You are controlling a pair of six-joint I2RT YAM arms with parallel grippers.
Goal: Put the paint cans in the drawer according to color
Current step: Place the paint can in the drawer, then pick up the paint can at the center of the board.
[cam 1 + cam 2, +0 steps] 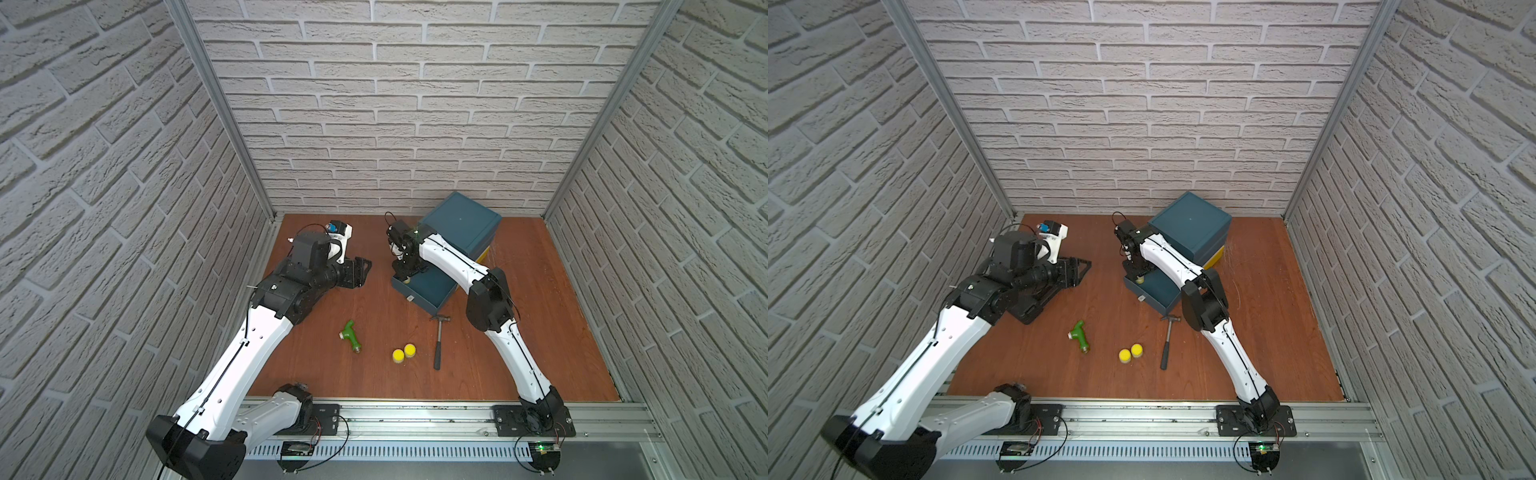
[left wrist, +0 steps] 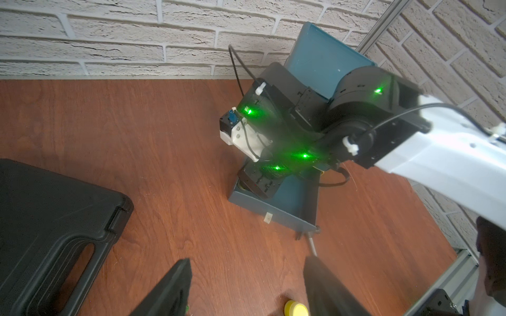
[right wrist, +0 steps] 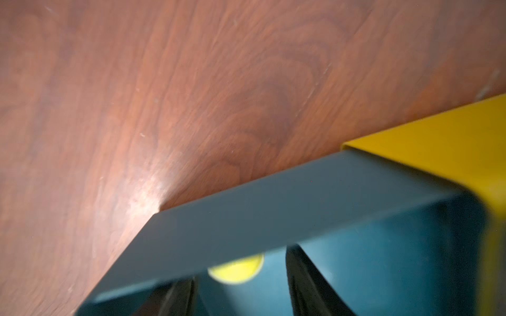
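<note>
Two yellow paint cans [image 1: 398, 355] [image 1: 410, 350] stand side by side on the wooden table, seen in both top views [image 1: 1124, 355]. A third yellow can [image 3: 236, 269] lies inside the open dark-teal drawer [image 3: 246, 213], at its front left corner [image 1: 406, 281]. My right gripper [image 3: 241, 295] hangs just over that can, open, with a gap on each side of it. My left gripper [image 2: 246, 287] hovers open and empty over the table's left side [image 1: 365, 270]. One yellow can [image 2: 296, 309] shows near its finger. No blue or pink cans show.
The teal drawer unit [image 1: 461, 224] stands at the back with a yellow-sided level under the top. A hammer [image 1: 439, 340] lies right of the two cans, a green pipe fitting [image 1: 351, 336] left of them. A black case [image 1: 1034, 307] lies under my left arm.
</note>
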